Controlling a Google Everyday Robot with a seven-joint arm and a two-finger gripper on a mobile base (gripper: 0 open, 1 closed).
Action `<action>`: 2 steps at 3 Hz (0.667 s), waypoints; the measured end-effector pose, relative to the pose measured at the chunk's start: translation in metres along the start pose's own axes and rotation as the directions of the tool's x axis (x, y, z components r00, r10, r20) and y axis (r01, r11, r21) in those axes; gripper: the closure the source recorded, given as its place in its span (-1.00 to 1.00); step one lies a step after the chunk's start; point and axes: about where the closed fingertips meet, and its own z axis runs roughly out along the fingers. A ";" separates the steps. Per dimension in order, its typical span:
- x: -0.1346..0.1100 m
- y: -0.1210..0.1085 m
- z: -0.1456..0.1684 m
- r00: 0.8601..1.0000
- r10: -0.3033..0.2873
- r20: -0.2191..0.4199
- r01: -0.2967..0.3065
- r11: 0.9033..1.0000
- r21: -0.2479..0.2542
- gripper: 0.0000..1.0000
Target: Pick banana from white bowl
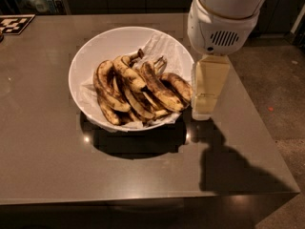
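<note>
The claw (pixel 208 92) hangs just beside the white bowl (pixel 90 51) at its right rim, above the surface (pixel 43 147); open or closed, cannot tell. The banana (pixel 129 75) lies in the bowl atop darker bananas (pixel 162 89), stem pointing back.

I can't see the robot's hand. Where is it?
In the camera view, the gripper hangs just right of the white bowl, beside its rim and the pile of bananas.

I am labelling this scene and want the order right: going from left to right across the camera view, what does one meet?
Checkered marker at the far-left corner of the table → white bowl, left rim → banana → gripper by the bowl's right rim → floor.
</note>
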 end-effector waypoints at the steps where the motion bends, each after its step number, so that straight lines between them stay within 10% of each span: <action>1: -0.023 -0.001 -0.002 0.999 0.025 -0.022 -0.024 1.000 0.017 -1.00; 2: -0.039 -0.006 -0.002 0.997 0.066 -0.050 -0.065 0.997 0.030 -1.00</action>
